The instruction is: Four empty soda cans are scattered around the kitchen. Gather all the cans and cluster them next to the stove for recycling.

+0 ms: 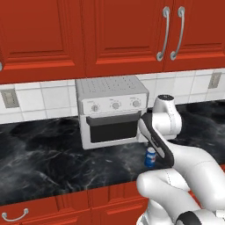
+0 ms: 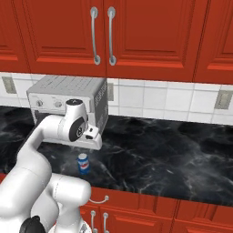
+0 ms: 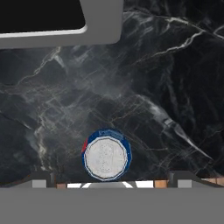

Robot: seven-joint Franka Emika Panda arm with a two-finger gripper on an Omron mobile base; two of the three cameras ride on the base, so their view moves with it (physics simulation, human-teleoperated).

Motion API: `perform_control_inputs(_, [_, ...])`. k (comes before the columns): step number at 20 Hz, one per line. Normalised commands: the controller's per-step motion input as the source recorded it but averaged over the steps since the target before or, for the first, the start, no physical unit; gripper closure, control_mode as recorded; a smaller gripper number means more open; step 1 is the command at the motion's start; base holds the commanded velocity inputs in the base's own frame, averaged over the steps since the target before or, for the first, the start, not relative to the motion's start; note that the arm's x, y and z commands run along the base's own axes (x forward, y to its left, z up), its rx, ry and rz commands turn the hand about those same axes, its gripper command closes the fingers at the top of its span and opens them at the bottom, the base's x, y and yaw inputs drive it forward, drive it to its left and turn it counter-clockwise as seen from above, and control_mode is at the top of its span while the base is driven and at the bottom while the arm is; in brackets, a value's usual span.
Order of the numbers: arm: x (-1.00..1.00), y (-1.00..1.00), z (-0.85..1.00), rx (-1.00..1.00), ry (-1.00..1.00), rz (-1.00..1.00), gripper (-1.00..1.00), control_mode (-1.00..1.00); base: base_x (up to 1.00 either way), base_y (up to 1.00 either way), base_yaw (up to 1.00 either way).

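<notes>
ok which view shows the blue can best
The right base view: the blue can stands upright and unblocked on the black counter, in front of the toaster oven. In the left base view the arm hides part of it. The hand view looks down on its silver top.

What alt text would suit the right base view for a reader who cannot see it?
A blue can stands upright near the front edge of a black counter, just below the white arm's hand. A silver toaster oven sits behind, against the tiled wall, under red cabinets.
</notes>
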Motion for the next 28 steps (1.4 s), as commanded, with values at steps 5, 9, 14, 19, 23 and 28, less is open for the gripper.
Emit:
perform_control_inputs(5, [0.00,0.02,-0.13,0.00,0.00,0.00,-1.00,-1.00,0.00,0.00,0.00])
perform_control_inputs(9, [0.00,0.01,-0.20,0.00,0.00,0.00,-1.00,-1.00,0.00,0.00,0.00])
perform_control_inputs(14, [0.00,0.01,-0.19,0.00,0.00,0.00,-1.00,-1.00,0.00,0.00,0.00])
perform_control_inputs(19, [0.00,0.04,-0.16,0.00,0.00,0.00,-1.00,-1.00,0.00,0.00,0.00])
perform_control_inputs(23, [0.00,0.02,-0.15,0.00,0.00,0.00,-1.00,-1.00,0.00,0.00,0.00])
perform_control_inputs(28, [0.00,0.00,-0.12,0.00,0.00,0.00,-1.00,-1.00,0.00,0.00,0.00])
